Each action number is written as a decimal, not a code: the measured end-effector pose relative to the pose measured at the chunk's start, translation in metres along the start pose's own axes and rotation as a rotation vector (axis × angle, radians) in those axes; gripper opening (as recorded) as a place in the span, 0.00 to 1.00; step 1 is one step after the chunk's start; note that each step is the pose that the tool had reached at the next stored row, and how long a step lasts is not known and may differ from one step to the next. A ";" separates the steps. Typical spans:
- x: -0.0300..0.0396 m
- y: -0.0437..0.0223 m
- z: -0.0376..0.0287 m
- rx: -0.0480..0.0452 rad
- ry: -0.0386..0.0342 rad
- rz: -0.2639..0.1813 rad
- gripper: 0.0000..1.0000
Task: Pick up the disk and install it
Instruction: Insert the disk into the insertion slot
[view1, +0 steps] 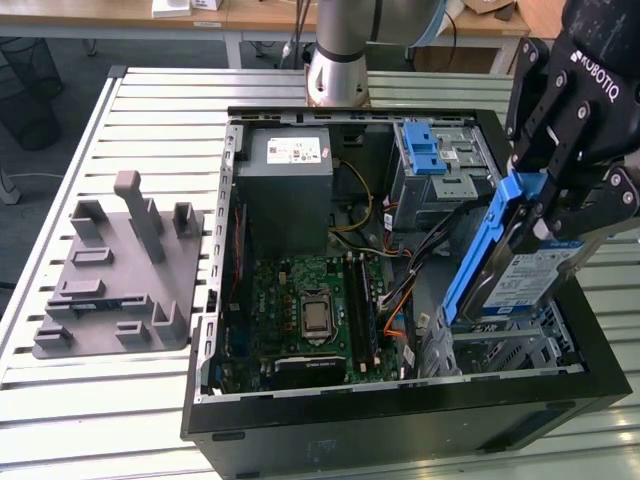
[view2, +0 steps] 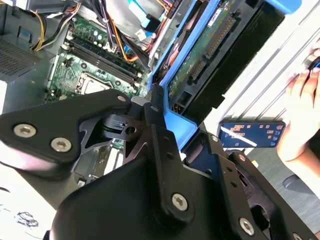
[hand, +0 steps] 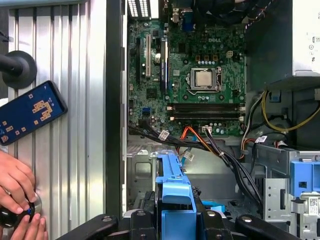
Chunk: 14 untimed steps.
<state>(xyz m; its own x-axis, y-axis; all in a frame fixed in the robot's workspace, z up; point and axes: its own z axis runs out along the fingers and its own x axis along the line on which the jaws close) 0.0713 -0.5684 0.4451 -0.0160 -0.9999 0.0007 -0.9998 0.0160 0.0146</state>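
Jaws clamp the disk (view1: 527, 283), long axis slanting steeply into the case (view1: 400, 425).

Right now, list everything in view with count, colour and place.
disk: one, silver with blue rails, tilted, at the case's end on the exterior view's right
case: one, black, open, on the table
motherboard: one, green, inside case
power supply: one, grey, inside case
drive cage: one, grey with blue latch, inside case
tray: one, grey, table, exterior view's left
table: one, white, slatted
phone: one, dark, on table beside case
hand: one, by the phone
tool: one, black, shut on disk
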 end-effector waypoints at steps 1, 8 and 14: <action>-0.0003 -0.0006 0.0005 0.0000 -0.0001 0.000 0.36; -0.0059 -0.0015 0.0049 0.0000 -0.0002 0.000 0.36; -0.0059 -0.0047 0.0113 0.0000 -0.0003 0.000 0.36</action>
<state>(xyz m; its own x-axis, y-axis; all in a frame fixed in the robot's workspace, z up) 0.0759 -0.5626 0.4338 -0.0164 -0.9999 0.0004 -0.9998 0.0164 0.0146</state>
